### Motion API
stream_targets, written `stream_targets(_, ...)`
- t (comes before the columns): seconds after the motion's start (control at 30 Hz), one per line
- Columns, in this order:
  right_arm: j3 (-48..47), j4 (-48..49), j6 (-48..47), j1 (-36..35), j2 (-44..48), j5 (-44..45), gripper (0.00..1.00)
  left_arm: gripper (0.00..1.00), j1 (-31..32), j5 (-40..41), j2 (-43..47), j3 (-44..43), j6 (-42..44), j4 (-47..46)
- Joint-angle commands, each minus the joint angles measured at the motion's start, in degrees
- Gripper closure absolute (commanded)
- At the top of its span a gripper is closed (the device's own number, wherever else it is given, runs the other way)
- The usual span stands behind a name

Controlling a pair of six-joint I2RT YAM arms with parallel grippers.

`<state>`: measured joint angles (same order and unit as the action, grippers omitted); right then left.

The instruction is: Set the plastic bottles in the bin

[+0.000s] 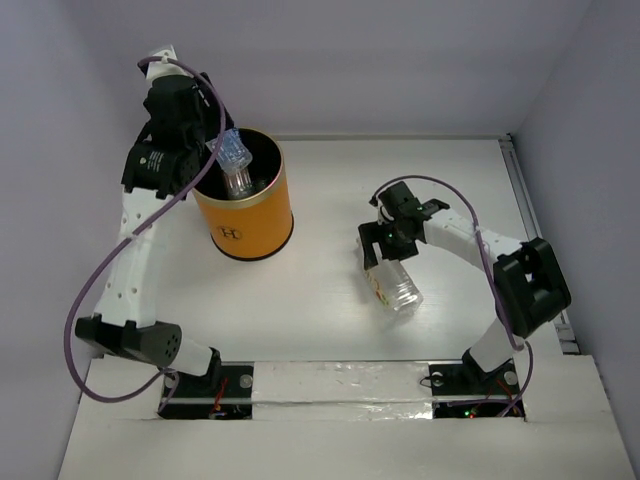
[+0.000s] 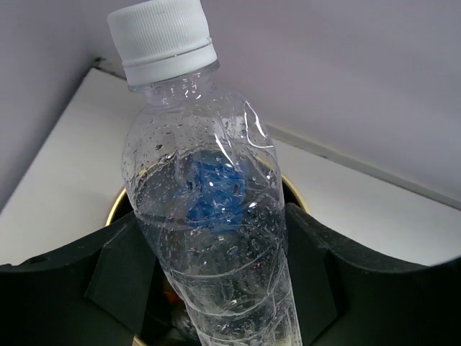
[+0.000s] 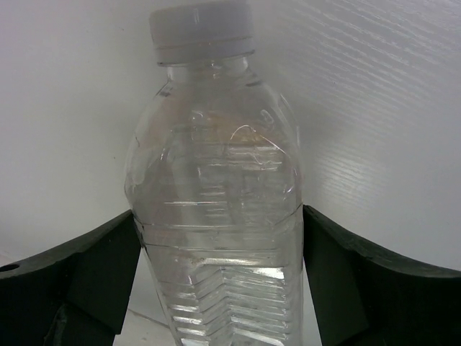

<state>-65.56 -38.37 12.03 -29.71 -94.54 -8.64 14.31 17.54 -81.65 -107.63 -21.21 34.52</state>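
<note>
My left gripper (image 1: 222, 165) is shut on a clear bottle with a blue label (image 1: 233, 160) and holds it over the open mouth of the orange-yellow bin (image 1: 250, 222). In the left wrist view the bottle (image 2: 209, 209) sits between the fingers (image 2: 119, 267), white cap pointing away, with the bin's rim (image 2: 117, 207) below. A bit of orange shows inside the bin. My right gripper (image 1: 381, 258) is shut on a clear ribbed bottle (image 1: 395, 285) above the table at centre right. In the right wrist view this bottle (image 3: 216, 209) fills the gap between the fingers (image 3: 101, 267).
The white table (image 1: 330, 320) is walled at the back and sides. A metal rail (image 1: 520, 190) runs along its right edge. The bin stands at the back left, close to the left arm.
</note>
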Motion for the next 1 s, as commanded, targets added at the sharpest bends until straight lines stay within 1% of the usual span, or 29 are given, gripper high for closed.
stream_targets(0.0,-2.55,1.80,0.71,-0.43,0.32,-0.32,0.34,0.56,-0.86,6.09,-2.11,-0.74,5.65,-1.64)
stream_targets(0.07,-2.91,2.59,1.41,-0.43,1.55,-1.02,0.39,0.57,-0.86,8.99,-2.20,1.01,7.14,-3.31)
stream_targets(0.1,-3.08,3.29,1.68,-0.43,2.16,-1.81,0.39,0.57,-1.47,11.26,-2.03,2.07,8.63,-5.93)
stream_targets(0.17,-3.61,4.44,2.64,-0.43,3.66,-2.86,0.41,0.57,-1.47,13.21,-1.33,6.37,10.65,-9.63)
stream_targets(0.2,-4.05,5.58,2.99,-0.43,5.58,-4.26,0.42,0.57,-1.47,15.83,-0.71,8.12,11.45,-13.13)
stream_targets(0.23,-4.57,6.11,3.87,-0.43,6.64,-5.32,0.45,0.57,-1.47,17.60,-0.36,11.80,13.02,-15.17)
stream_targets(0.27,-6.49,6.81,4.22,-0.95,7.52,-7.85,0.48,0.57,-1.47,20.57,0.08,13.66,14.17,-17.36)
stream_targets(0.3,-7.82,7.08,4.75,-0.96,9.18,-9.01,0.48,0.57,-1.47,21.65,0.61,15.42,15.49,-21.21)
stream_targets(0.37,-10.89,7.69,6.07,-0.96,10.60,-10.68,0.48,0.56,-1.47,22.89,0.87,19.29,18.57,-24.40)
stream_targets(0.4,-14.82,8.13,6.51,-0.96,10.95,-12.00,0.48,0.56,-1.47,22.37,1.48,20.70,19.36,-27.37)
stream_targets(0.47,-19.41,8.83,8.17,-0.96,11.13,-13.15,0.47,0.54,-1.47,21.31,1.93,23.68,19.37,-28.54)
stream_targets(0.5,-24.30,10.49,10.18,-0.96,10.52,-14.46,0.47,0.52,-1.47,20.79,2.80,26.05,19.19,-29.76)
stream_targets(0.53,-26.96,11.73,10.20,-0.96,9.91,-15.17,0.47,0.48,-1.47,20.43,3.42,26.07,19.10,-30.73)
stream_targets(0.57,-29.60,13.22,12.90,-0.96,9.12,-15.87,0.47,0.34,-1.47,19.99,4.21,28.33,18.67,-31.61)
stream_targets(0.6,-32.32,16.97,14.58,-0.96,8.16,-16.57,0.46,0.26,-0.95,17.90,5.78,29.58,18.40,-32.84)
stream_targets(0.63,-36.87,19.45,16.77,-0.96,7.10,-16.58,0.46,0.20,-0.95,16.66,6.58,30.37,17.96,-33.11)
stream_targets(0.67,-38.92,25.13,21.23,-0.96,4.65,-16.75,0.46,0.11,-0.95,15.43,7.28,31.34,16.74,-32.94)
stream_targets(0.7,-40.51,28.14,23.71,-0.96,3.33,-16.76,0.46,0.08,-0.95,14.90,8.25,31.35,15.69,-31.55)
stream_targets(0.77,-45.25,33.25,30.38,-1.49,-1.14,-15.62,0.46,0.01,-0.95,13.49,9.13,30.30,13.75,-29.70)
stream_targets(0.8,-46.92,37.10,31.81,-2.27,-2.91,-13.79,0.46,0.01,-0.95,11.92,10.18,29.77,11.83,-28.04)
stream_targets(0.9,-53.16,44.58,37.96,-2.80,-9.59,-11.32,0.46,0.01,-0.95,9.10,12.38,26.78,7.78,-24.00)
stream_targets(0.93,-54.83,46.09,39.98,-3.68,-11.26,-10.70,0.46,0.01,-0.95,8.22,12.91,26.25,4.28,-23.28)
stream_targets(0.97,-58.94,46.89,40.17,-4.81,-12.93,-9.73,0.46,0.01,-0.95,7.43,13.61,25.90,2.60,-22.58)
